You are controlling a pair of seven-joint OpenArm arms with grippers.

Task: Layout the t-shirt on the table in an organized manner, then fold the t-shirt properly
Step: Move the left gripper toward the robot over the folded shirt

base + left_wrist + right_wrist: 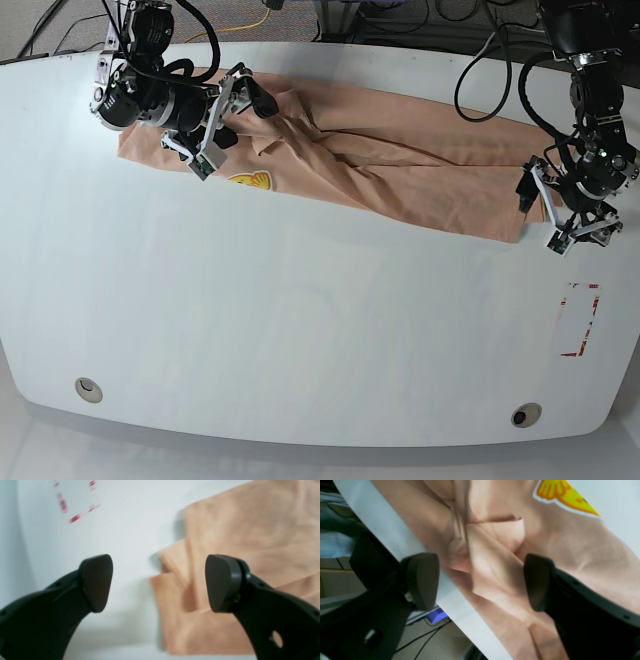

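We're seeing both end effectors spread w/ nothing pinched: left end effector (158,582) hovering beside t-shirt (400,165) edge, right end effector (481,581) over its wrinkles nr the table (300,330) rim.

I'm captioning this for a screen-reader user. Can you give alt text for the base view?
A peach t-shirt lies bunched along the far edge of a white table, with an open end effector over each end: right, left.
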